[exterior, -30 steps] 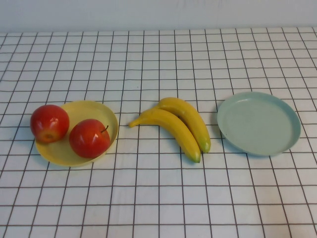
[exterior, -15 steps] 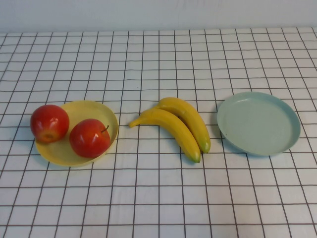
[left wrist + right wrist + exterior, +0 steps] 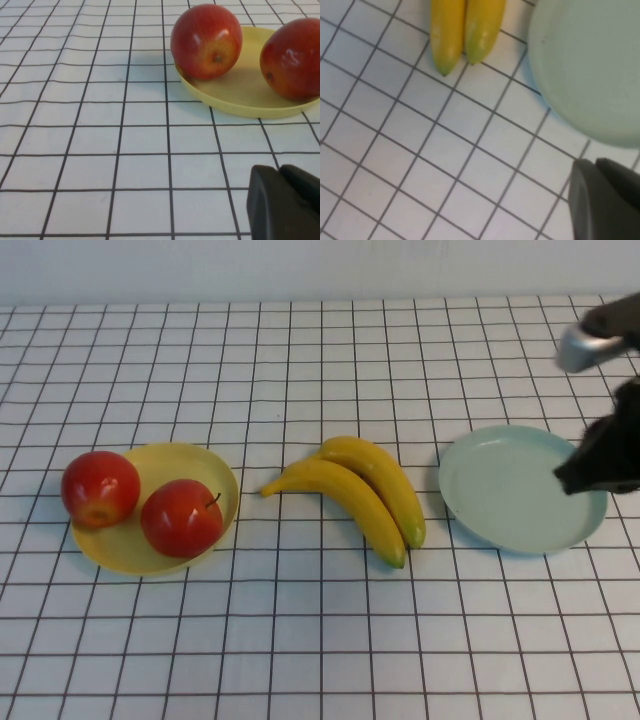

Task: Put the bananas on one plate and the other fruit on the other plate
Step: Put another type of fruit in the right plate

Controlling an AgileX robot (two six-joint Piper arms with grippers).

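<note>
**A:** Where did you have the fruit at that moment?

**B:** You had both apples [image 3: 140, 503] on the yellow plate [image 3: 200, 465] at the left of the desk [image 3: 320, 640], the left one sitting over the plate's rim. The bananas [image 3: 362, 495] lay on the checked cloth in the middle, joined at the stem, green tips pointing toward the near side. The blue-green plate [image 3: 500, 490] sat just right of them and carried nothing.

**A:** And your hands?

**B:** Your right hand [image 3: 598, 455] hung over the right side of the blue-green plate, fingers pressed together and gripping nothing. Your left hand [image 3: 285, 202] was out of the high view; its wrist camera showed it low over the cloth near the yellow plate, also fully closed and empty.
</note>
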